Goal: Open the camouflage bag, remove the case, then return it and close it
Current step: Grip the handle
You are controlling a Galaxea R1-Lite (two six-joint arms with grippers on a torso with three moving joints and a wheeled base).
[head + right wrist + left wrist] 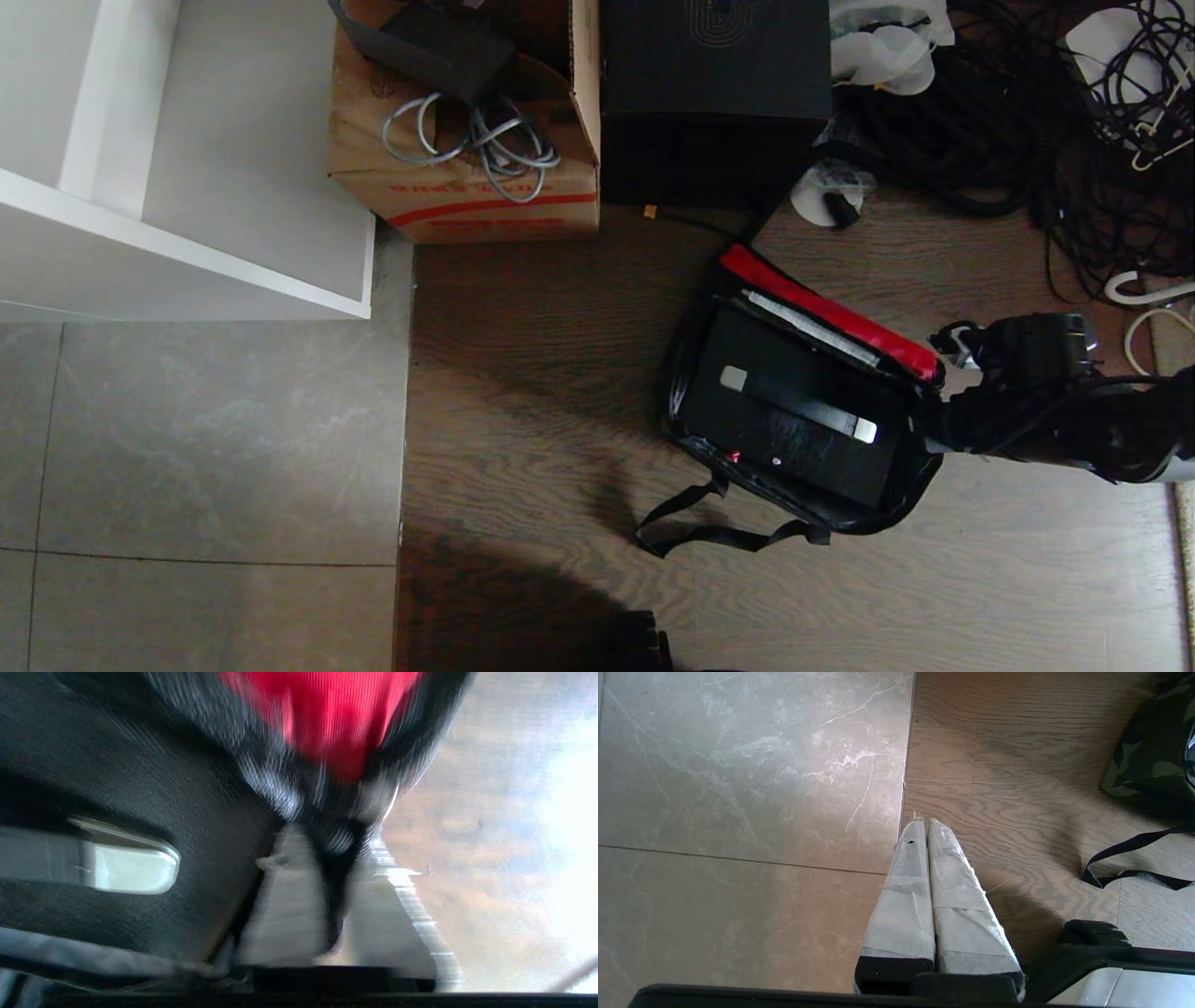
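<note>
- With the camouflage bag (803,411) lying open at the right of centre in the head view, red lining (822,308) folded back along its upper right side, the case (789,411) sits inside it, its handle (798,403) with silver ends facing up.
- Whether the case awaits removal or has been returned cannot be told; either way, I judge the step in hand to concern the bag's edge at its right-hand corner.
- The right gripper (334,905) is at that corner: in the right wrist view its two pale fingers (285,896) stand narrowly apart with the black zipper edge (336,849) running between them, the case just beside. Whether they pinch that edge or merely straddle it is too blurred to say.
- If closing is the aim, the next move calls for a firm hold on the zipper pull, which I cannot make out here; if removal, the handle lies just left of the gripper.
- The left gripper (923,826), fingers pressed together and empty, hangs over the floor seam (903,765), well apart from the bag.
</note>
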